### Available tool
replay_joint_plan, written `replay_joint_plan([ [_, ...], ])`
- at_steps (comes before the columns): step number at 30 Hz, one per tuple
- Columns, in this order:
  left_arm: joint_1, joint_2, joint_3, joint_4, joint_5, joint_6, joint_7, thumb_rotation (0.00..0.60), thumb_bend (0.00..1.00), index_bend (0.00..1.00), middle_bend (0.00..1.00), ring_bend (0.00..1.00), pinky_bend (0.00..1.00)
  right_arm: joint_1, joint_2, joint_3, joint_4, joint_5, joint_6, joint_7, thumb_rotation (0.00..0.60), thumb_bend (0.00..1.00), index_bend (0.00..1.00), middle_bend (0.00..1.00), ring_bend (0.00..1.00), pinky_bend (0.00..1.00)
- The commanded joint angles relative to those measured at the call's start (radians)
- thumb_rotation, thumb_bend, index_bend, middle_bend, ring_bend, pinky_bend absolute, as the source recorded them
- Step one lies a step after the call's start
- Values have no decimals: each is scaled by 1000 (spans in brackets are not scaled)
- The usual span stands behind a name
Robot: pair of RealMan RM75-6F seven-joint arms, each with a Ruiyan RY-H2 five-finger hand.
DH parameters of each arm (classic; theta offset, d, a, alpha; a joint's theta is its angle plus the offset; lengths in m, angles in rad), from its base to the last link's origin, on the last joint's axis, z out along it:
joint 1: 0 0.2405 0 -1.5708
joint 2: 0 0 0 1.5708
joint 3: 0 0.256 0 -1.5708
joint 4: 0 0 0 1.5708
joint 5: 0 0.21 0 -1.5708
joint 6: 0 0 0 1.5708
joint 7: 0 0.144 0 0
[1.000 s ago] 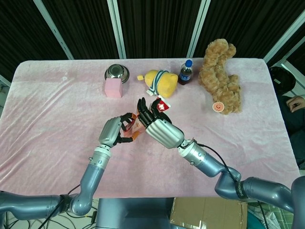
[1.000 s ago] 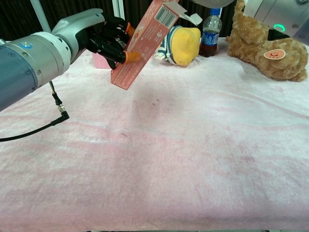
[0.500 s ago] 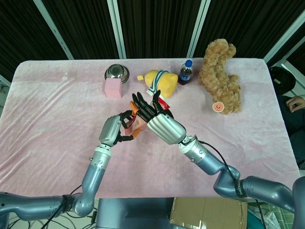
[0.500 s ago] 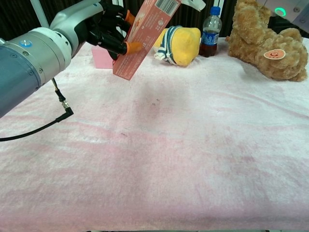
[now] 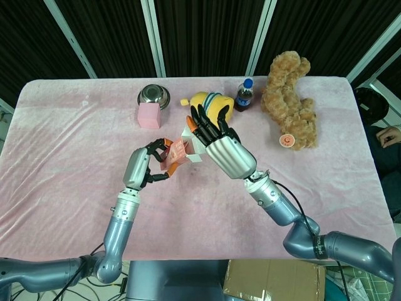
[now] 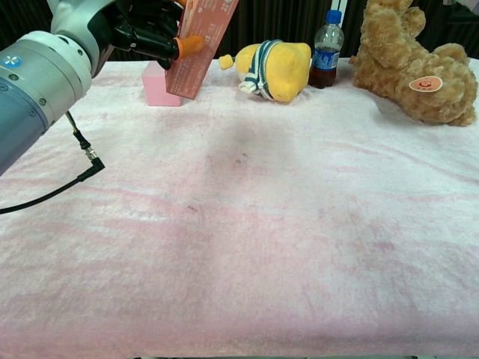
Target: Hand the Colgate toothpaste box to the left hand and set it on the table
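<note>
My left hand (image 5: 145, 168) grips the red-and-pink Colgate toothpaste box (image 5: 177, 154), fingers curled round its lower part, orange fingertips (image 6: 191, 43) pressed on the box face. Box is tilted, held off the pink cloth-covered table (image 5: 75, 150), upper end leaning toward my right hand. In the chest view the box (image 6: 196, 46) runs out the top of frame with my left hand (image 6: 138, 26) clamped on it from the left.

My right hand (image 5: 220, 141) is released: fingers spread and straight, nothing in it, palm away from the head camera. It sits just right of the box's upper end; box's white open flap (image 5: 189, 140) is right at its fingertips, can't tell if touching. Right hand doesn't show in the chest view.

Beyond my left hand: pink rectangular block (image 5: 149, 115), steel bowl (image 5: 153, 95) just behind it. Beyond my right hand's fingertips: yellow plush toy with striped band (image 5: 213, 108), dark cola bottle with blue cap (image 5: 244, 95) beside that. Further right of my right hand: brown teddy bear (image 5: 289, 103) lying on the cloth, round tag on it.
</note>
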State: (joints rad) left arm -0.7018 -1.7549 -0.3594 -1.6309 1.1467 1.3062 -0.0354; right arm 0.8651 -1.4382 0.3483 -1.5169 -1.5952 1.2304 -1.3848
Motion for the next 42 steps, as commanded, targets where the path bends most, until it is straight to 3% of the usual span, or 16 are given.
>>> replay_joint_plan([
  [1,13,10,13,14,19,0,-15,600,404,438,434,359,485,-5,3,11,1,23,8,-16,600,241,0,27,26,298],
  [9,26,56,41,33,18,-46,20,600,404,438,434,359,485,-18,6,9,-8,57,26,-8,600,241,0,28,26,298],
  [19,14,221,127,20,-103,-202,302,600,399,435,433,356,482,-22,1,-14,-6,63,36,23,600,240,0,28,26,298],
  [25,17,235,172,37,-155,-225,395,600,393,417,414,339,462,-32,0,-26,-9,71,47,24,600,240,0,28,26,298],
  [30,23,215,209,71,-147,-225,432,600,299,350,337,277,402,-43,-6,-37,-17,83,53,45,600,240,0,28,26,298],
  [36,34,191,224,92,-114,-201,439,600,98,137,143,129,233,-73,-16,-56,-30,96,83,108,600,241,0,28,26,298],
  [42,50,199,224,65,-97,-177,437,600,73,101,99,112,197,-126,-16,-81,-48,112,128,183,600,241,0,28,26,298],
])
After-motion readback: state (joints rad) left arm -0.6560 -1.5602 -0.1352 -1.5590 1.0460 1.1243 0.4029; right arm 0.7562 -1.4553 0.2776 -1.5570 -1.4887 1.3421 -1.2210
